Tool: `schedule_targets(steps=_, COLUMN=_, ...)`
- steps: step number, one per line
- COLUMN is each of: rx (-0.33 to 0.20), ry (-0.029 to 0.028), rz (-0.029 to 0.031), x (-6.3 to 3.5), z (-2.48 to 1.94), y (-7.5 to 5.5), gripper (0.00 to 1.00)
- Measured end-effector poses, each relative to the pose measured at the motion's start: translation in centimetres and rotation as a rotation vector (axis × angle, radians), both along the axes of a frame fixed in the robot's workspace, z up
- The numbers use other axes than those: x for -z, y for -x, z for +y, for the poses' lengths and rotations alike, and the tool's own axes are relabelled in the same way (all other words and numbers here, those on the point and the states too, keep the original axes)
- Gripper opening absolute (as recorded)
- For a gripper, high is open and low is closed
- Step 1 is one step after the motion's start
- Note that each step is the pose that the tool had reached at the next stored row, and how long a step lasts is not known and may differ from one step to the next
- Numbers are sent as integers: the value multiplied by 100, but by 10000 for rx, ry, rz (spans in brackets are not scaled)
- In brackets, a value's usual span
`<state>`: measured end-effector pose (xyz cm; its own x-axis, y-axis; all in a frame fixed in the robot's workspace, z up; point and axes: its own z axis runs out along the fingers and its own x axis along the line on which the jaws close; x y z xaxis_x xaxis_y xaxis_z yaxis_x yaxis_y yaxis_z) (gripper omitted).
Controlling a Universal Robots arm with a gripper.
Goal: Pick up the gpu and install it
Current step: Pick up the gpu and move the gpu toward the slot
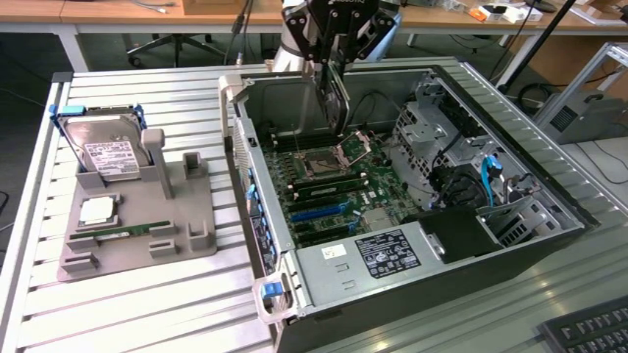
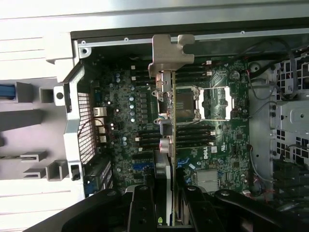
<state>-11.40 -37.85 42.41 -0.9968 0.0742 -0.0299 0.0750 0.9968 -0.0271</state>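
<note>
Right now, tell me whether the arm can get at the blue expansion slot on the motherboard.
Probably yes: the computer case lies open and nothing covers the blue expansion slot, though the tool is shut on the gpu above the motherboard.

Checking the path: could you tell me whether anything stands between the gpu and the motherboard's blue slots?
Nothing visible does: the gripper holds the gpu upright above the open case, and the blue slots lie uncovered.

Clear motherboard [image 1: 287, 173] lies below the gpu [image 1: 334, 99]; drive cage [image 1: 424, 126] crowds one side.
</note>
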Motion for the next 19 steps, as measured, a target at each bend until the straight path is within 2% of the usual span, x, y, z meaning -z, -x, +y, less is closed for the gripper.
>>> schedule_targets(steps=19, rx=1, ry=21, rz=0, x=7, z=0, y=-73, gripper=27)
